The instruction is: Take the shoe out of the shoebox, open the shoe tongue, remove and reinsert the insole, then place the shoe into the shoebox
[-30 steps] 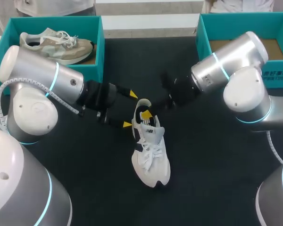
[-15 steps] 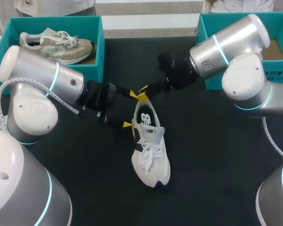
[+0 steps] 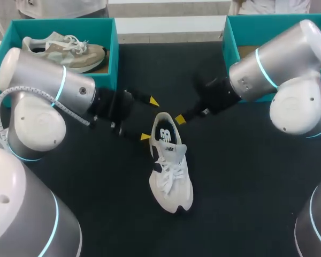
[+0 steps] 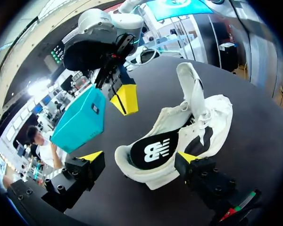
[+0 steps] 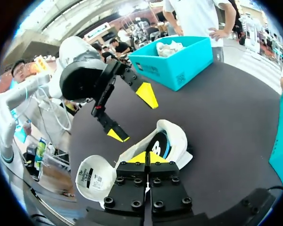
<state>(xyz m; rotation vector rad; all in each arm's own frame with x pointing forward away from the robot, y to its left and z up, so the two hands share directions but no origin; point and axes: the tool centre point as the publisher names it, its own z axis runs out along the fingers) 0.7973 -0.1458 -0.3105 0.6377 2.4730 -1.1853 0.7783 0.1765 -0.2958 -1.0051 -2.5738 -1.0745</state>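
A white shoe lies on the black table, heel toward the boxes, with its tongue lifted. A black insole with a white logo lies inside it. My left gripper is open at the heel; in the left wrist view its fingers straddle the heel end, one finger against the shoe's side. My right gripper is shut and empty, just beside the heel collar. In the right wrist view the right gripper hovers over the shoe.
A teal shoebox at the back left holds a beige shoe. A second teal shoebox stands at the back right, behind my right arm. Bare black table lies in front of the shoe.
My right gripper came up out of the shoe's opening, moved to the right of the heel and shut. The left gripper and the shoe stayed nearly still.
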